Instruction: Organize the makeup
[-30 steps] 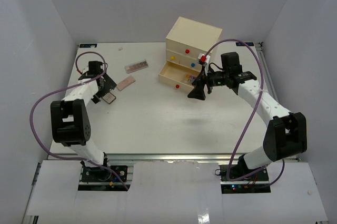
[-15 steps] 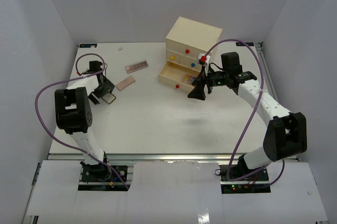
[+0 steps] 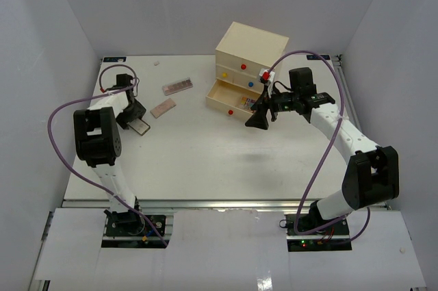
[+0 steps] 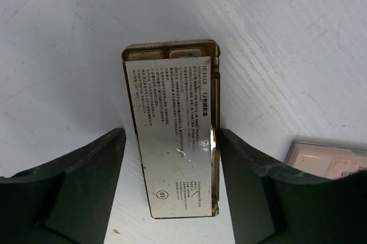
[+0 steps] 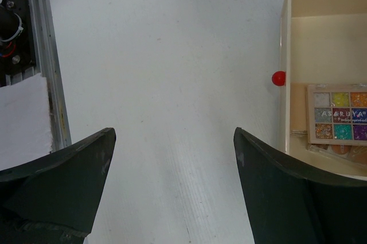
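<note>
While straddling flat glossy rectangular palette [image 4: 172,95], left tool [image 4: 172,135] gapes | right tool [image 5: 173,135]: apart

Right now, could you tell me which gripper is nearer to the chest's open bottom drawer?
The right. The right gripper hangs open just in front of the open drawer; the left gripper is across the table, straddling a gold-edged palette.

Gold-edged palette [image 4: 175,129] lying label-up, peach compact [image 4: 327,161] near, long palette [image 3: 177,86] farther back, glitter palette [image 5: 338,116] flat in open drawer [image 5: 327,43].
</note>
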